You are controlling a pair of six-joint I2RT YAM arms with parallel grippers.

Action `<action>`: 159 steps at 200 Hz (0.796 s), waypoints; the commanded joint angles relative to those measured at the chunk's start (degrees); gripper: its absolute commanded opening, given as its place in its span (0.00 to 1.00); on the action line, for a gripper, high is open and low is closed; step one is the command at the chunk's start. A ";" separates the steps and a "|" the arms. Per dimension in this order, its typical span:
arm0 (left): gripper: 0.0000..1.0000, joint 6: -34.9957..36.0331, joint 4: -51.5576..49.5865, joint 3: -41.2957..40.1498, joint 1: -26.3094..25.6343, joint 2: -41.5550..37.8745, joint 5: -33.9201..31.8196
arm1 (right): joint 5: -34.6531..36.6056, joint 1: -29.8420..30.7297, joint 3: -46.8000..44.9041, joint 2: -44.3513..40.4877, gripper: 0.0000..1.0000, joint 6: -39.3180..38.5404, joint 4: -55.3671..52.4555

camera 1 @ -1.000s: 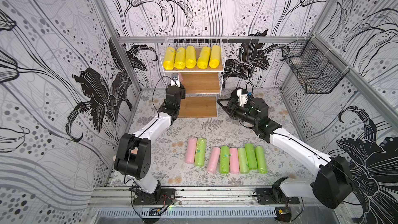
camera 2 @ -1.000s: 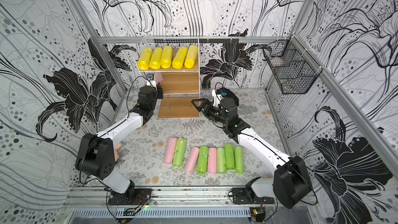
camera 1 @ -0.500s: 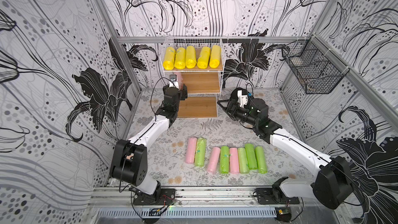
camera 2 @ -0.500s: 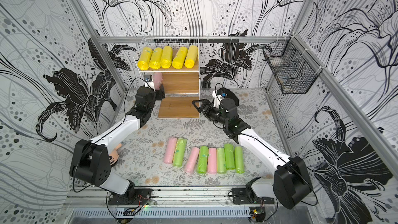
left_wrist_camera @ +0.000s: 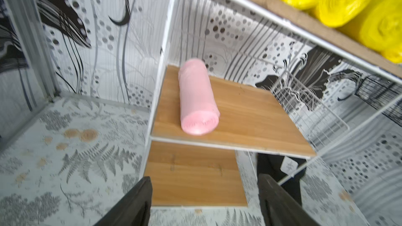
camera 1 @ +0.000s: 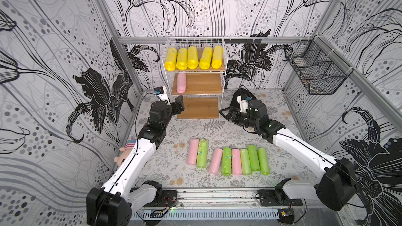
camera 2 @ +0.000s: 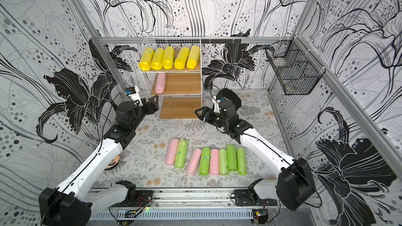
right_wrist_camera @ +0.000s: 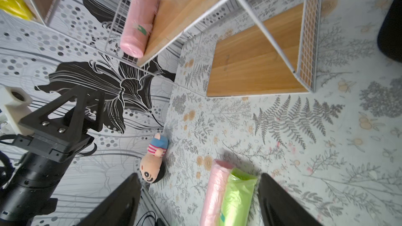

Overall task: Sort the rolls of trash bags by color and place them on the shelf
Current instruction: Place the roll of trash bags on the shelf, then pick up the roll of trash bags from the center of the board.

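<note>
Left hand (left_wrist_camera: 204, 178) has withdrawn, apparently empty; pink roll (camera 1: 181, 82) rests on shelf (camera 1: 204, 84).

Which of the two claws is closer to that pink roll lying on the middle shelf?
Left. The left gripper hovers open by the left front edge of the shelf, below the pink roll; the right gripper is off the opposite front corner, farther away.

The rolls of trash bags (camera 1: 226, 160) look glossy thin plastic; shelf (camera 1: 171, 43) white wire, boards (camera 1: 198, 107) probably matt wood.
</note>
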 commanded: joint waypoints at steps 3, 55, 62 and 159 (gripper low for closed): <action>0.77 -9.00 -9.21 -6.35 -0.57 -2.81 8.22 | 2.27 5.34 4.32 4.25 0.85 -8.83 -12.07; 0.74 -13.36 -19.28 -13.63 -6.32 -4.21 10.94 | 7.88 16.20 8.96 13.18 0.79 -11.78 -18.72; 0.74 -14.07 -21.33 -14.11 -8.39 -3.76 9.85 | 8.19 16.21 8.36 12.91 0.79 -11.51 -18.34; 0.72 -21.14 -28.66 -21.17 -24.54 -2.26 1.33 | 10.08 11.82 6.29 9.03 0.79 -13.04 -19.18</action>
